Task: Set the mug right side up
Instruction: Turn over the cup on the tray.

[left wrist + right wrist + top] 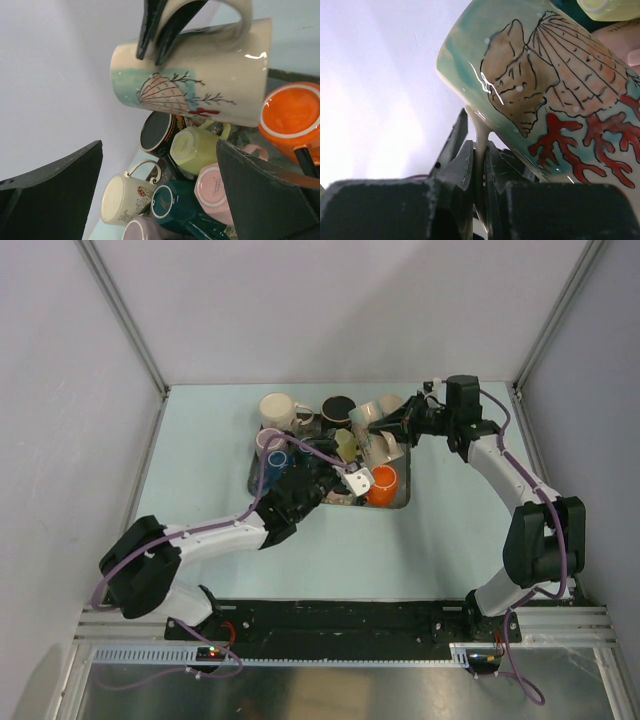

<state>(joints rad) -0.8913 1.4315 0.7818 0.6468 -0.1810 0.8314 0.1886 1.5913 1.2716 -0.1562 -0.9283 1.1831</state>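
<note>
A tall cream mug with teal glaze, shells and red coral hangs tilted on its side above the tray. My right gripper is shut on its handle, one pad on each side of the loop. The overhead view has this mug at the tray's back right, under the right gripper. In the left wrist view the mug fills the top, with the right arm's fingers through its handle. My left gripper is open and empty over the tray's middle, also in the overhead view.
The tray holds several other mugs, mostly bottom up or on their sides: orange, black, yellow-green, pink, dark teal, lavender and a cream mushroom mug. Enclosure walls stand on three sides.
</note>
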